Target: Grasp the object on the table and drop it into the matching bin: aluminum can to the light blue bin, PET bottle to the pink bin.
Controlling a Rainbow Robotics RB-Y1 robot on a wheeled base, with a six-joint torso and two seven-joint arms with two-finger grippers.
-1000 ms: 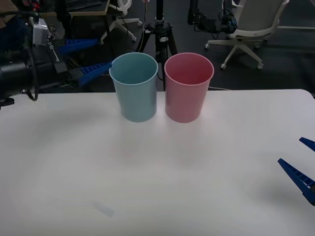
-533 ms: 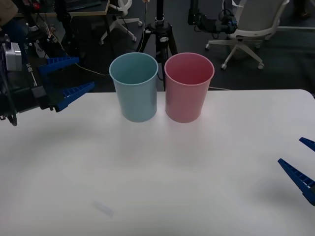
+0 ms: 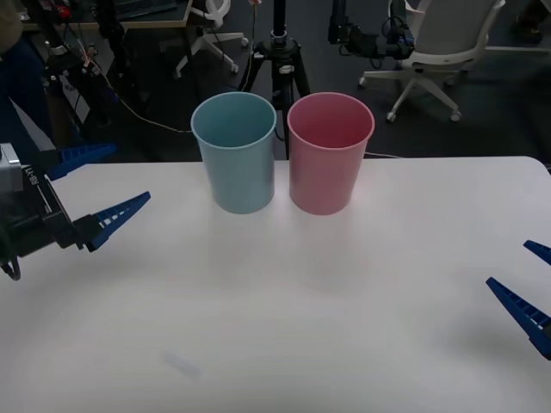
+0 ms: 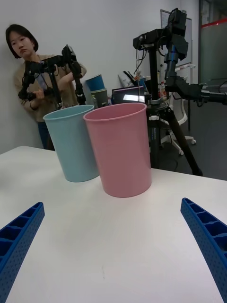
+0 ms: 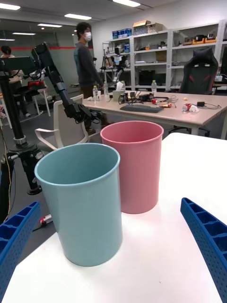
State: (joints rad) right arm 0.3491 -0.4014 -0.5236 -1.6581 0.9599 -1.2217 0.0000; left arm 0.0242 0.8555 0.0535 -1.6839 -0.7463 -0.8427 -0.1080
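Front view: the tapered plastic light blue bin (image 3: 234,152) and pink bin (image 3: 330,152) stand slightly apart, upper centre on the smooth white surface (image 3: 284,318). Left tool (image 3: 95,185), ribbed blue fingers apart, hovers at the left edge. Right tool (image 3: 532,290), likewise spread, sits at lower right.

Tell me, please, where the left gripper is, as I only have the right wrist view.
Observer: In the front view the left gripper hangs open at the left edge of the table, to the left of the light blue bin and apart from it.
Operator: Thank you; which bin does it face?
Observer: Its wrist view has the light blue bin nearest, with the pink bin just behind.
Operator: And where does my right gripper sit over the table?
Observer: The front view has it open at the right edge, nearer the robot than the pink bin and well apart from it.
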